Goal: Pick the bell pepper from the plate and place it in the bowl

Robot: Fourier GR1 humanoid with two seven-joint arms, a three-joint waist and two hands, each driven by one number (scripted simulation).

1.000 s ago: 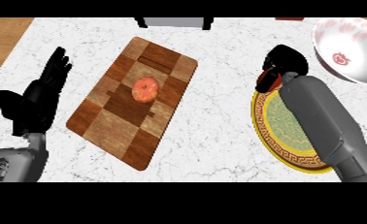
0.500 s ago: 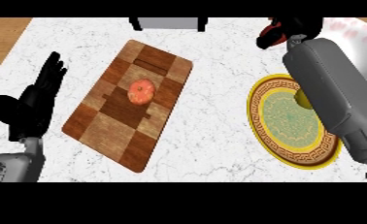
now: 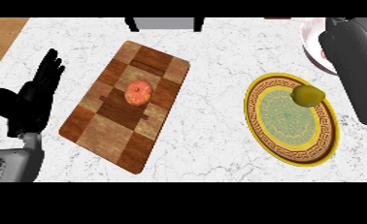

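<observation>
White marble counter point(image 3: 215, 48) carries, toward its left edge, a checkered wooden board point(image 3: 108, 121) with a tomato point(image 3: 138, 93) on it. Near the right edge lies the yellow-rimmed plate point(image 3: 261, 140), with the yellow-green bell pepper point(image 3: 308, 95) on its far right side, ungrasped. The bowl point(image 3: 309, 43) sits at the far right corner. The right hand point(image 3: 335, 24) is above it, fingers hidden. The left hand point(image 3: 39, 92) rests open. Judged: the pick isn't made; next, reach to the pepper.
</observation>
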